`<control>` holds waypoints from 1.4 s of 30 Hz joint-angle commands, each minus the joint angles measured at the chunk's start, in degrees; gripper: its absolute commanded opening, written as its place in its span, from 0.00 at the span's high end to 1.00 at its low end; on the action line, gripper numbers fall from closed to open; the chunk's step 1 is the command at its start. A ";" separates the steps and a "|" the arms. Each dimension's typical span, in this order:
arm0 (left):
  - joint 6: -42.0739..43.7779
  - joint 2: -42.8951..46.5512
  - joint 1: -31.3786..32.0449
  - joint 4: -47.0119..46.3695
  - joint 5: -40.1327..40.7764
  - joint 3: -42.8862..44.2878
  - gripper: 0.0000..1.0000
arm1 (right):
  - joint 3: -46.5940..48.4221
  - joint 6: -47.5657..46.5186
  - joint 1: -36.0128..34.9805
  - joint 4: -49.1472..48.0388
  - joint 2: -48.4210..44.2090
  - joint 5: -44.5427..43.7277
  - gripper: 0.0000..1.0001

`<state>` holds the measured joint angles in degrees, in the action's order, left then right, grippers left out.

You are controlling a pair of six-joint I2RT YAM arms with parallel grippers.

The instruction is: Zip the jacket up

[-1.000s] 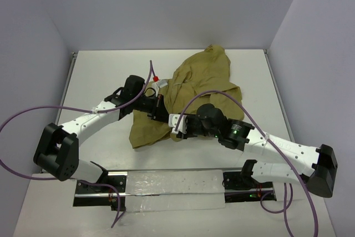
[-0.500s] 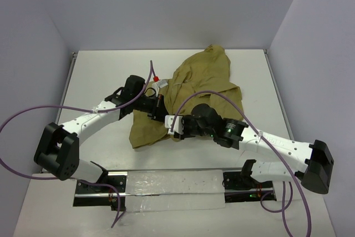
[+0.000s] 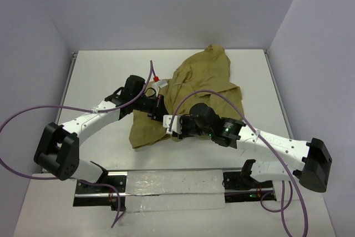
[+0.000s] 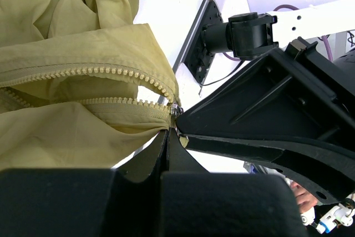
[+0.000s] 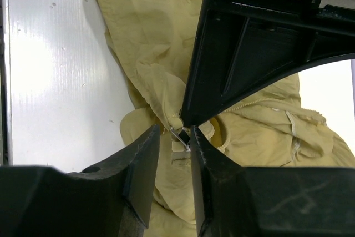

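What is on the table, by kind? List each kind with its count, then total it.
Jacket: 1
Total: 1

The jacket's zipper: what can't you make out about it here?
Top view: the zipper is too small to see; the left gripper and right gripper cover its lower end on the jacket.
Left wrist view: the zipper runs off the left edge, top unseen.
Right wrist view: the left gripper blocks the zipper above the pull tab.
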<state>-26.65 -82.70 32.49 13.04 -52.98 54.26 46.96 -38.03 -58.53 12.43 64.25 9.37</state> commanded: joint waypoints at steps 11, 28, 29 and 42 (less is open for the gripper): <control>0.81 0.25 0.12 -0.91 -1.86 1.73 1.00 | 3.40 0.32 -0.35 -3.98 0.97 -0.92 0.73; 0.89 0.27 0.03 -1.26 -2.37 1.30 1.00 | 1.92 0.76 -0.37 -6.90 -0.57 -3.96 1.00; 0.95 0.25 0.03 -1.21 -2.39 1.29 1.00 | 1.72 0.81 -0.35 -7.21 -0.80 -4.05 1.00; 1.74 0.87 0.03 -1.00 -4.06 0.94 1.00 | -1.21 7.83 3.46 -11.85 -0.66 -0.27 1.00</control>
<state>-26.30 -82.70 32.47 12.93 -54.28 54.26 46.54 -33.70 -57.11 5.49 64.45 7.81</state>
